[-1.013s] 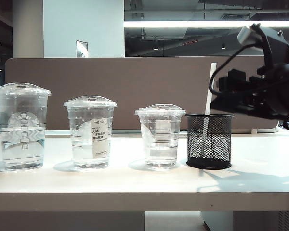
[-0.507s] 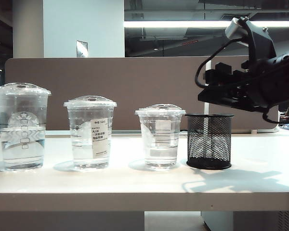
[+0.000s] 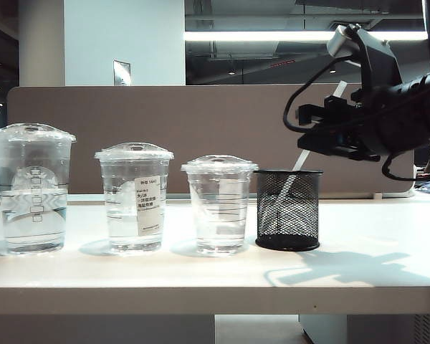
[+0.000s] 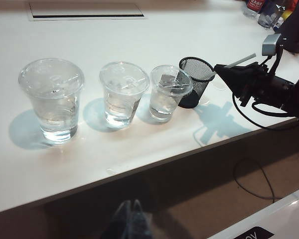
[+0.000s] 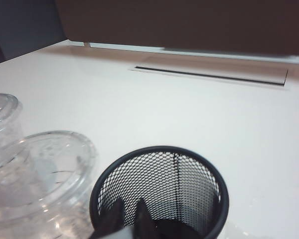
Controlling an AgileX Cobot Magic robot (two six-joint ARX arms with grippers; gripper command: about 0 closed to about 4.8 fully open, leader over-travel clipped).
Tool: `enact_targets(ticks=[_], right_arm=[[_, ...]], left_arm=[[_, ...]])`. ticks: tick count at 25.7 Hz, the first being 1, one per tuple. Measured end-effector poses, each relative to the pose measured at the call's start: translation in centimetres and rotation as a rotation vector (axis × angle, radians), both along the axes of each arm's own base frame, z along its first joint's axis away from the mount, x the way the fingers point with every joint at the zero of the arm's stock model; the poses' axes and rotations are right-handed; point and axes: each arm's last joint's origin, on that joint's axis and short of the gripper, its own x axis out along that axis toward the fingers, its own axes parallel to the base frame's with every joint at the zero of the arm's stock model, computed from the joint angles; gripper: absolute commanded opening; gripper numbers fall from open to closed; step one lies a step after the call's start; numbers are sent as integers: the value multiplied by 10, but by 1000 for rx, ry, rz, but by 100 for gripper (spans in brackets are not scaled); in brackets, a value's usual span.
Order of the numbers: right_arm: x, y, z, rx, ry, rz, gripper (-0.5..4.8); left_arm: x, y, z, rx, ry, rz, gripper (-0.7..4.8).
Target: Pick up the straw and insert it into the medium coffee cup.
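The bench (image 3: 201, 272) is running out of the exterior view at both ends, so its corners are not showing. The right arm is coming in over the bench's right end, cut off past the wrist. The right gripper (image 3: 309, 140) is hanging just above the black mesh holder (image 3: 288, 209), with its fingers pinched narrow on the straw (image 3: 299, 159). In the right wrist view only the dark fingertips (image 5: 114, 215) are peeking in, with a white sliver between them.

The left gripper (image 4: 129, 221) is sitting well back off the bench's near edge. It's a dark blur, but it's closed.

Three clear lidded cups are standing in a row along the bench, each holding some clear liquid. The tallest cup (image 3: 32, 190) is nearest the left end. The medium coffee cup (image 3: 134, 197), with its white label, is standing beside it with nothing poking through its lid. The shortest cup (image 3: 218, 204) is sitting just beside the holder, and whether they're touching is hard to say.

The straw is leaning, with its lower end down inside the holder and hard to follow through the mesh. Its top is sticking out above the gripper.
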Motion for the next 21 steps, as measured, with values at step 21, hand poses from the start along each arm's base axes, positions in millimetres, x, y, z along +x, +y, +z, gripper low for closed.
enact_targets(ticks=[21], right_arm=[[16, 15, 155, -134, -251, 244, 40]], left_arm=[[0, 0, 0, 0, 0, 0, -4]])
